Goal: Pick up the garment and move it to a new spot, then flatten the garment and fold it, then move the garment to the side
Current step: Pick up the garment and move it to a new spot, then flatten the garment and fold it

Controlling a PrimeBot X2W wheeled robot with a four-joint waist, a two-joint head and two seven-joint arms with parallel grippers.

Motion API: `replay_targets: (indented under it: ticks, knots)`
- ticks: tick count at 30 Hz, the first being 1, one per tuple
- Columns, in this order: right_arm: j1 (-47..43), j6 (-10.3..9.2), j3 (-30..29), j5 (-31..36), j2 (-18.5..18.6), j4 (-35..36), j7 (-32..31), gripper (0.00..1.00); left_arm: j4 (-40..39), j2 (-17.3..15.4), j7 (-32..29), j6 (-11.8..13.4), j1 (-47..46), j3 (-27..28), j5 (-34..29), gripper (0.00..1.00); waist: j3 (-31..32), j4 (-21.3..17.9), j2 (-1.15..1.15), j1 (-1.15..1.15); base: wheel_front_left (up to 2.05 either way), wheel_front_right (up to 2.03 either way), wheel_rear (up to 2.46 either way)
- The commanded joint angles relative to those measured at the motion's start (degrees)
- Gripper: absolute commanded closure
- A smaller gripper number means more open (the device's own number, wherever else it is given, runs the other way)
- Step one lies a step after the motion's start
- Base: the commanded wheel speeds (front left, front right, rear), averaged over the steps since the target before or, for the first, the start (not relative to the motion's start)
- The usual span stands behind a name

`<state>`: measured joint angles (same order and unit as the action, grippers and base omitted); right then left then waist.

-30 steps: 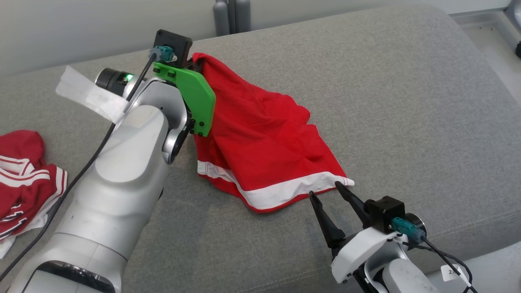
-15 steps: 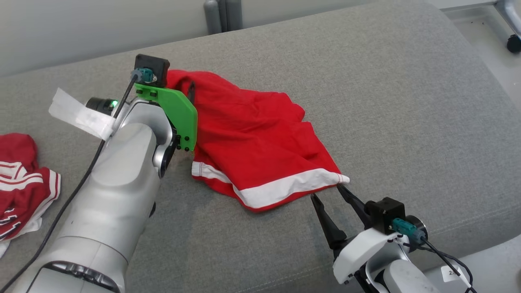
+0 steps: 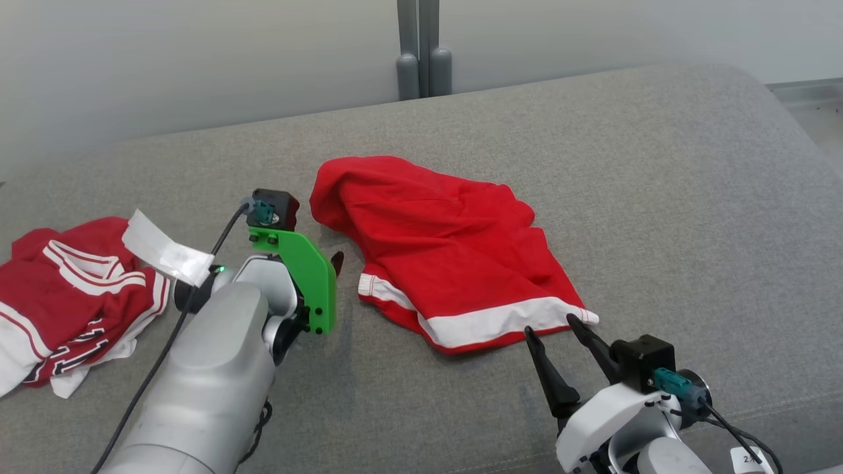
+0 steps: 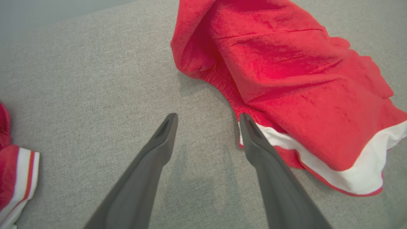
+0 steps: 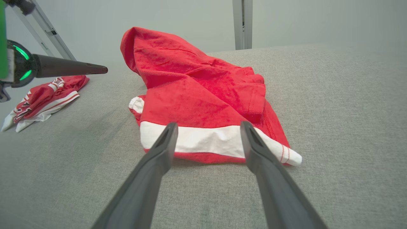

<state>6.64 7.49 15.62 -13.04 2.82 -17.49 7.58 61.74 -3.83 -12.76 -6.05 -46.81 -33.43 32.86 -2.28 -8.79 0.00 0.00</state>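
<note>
The garment (image 3: 448,263) is a pair of red shorts with a white hem band, lying crumpled on the grey cushion (image 3: 658,197). My left gripper (image 4: 207,118) is open and holds nothing. It hovers just left of the garment (image 4: 286,73), with its right fingertip near the white hem corner. In the head view a green plate hides most of the left gripper. My right gripper (image 3: 552,326) is open at the garment's near right corner, with nothing between its fingers. In the right wrist view its fingertips frame the white band of the garment (image 5: 197,82).
A second red and white garment (image 3: 72,296) lies bunched at the cushion's far left. Two grey posts (image 3: 421,59) stand behind the cushion against a pale wall. Bare floor shows at the right past the cushion's edge.
My left gripper has opened, let go of the garment's far end and drawn back towards me. That end now lies slack on the cushion. The head camera has also shifted.
</note>
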Motion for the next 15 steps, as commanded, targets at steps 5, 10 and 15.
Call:
replay_targets:
  ticks: [5, 10, 15]
  knots:
    - [-1.85, 0.00, -1.60, 2.00, 0.13, 2.20, -0.63, 0.00, -1.40, 0.40, -0.08, 0.51, 3.56, 0.02, 1.64, 0.00, 1.19, -0.25, 0.00, 0.00, 0.00, 0.00, 0.00]
    - [-2.83, 0.00, -2.53, 3.54, 0.12, 4.36, -1.26, 0.00, -1.70, 0.28, -0.52, 1.35, 5.01, 0.08, 2.26, 0.00, -0.28, -2.69, 0.00, 0.00, 0.00, 0.00, 0.00]
    - [-2.90, 0.00, -2.98, 3.64, 0.11, 5.75, -1.72, 0.00, -1.64, -0.47, -0.76, 2.29, 4.86, 0.44, 2.68, 0.00, -2.24, -4.93, 0.00, 0.00, 0.00, 0.00, 0.00]
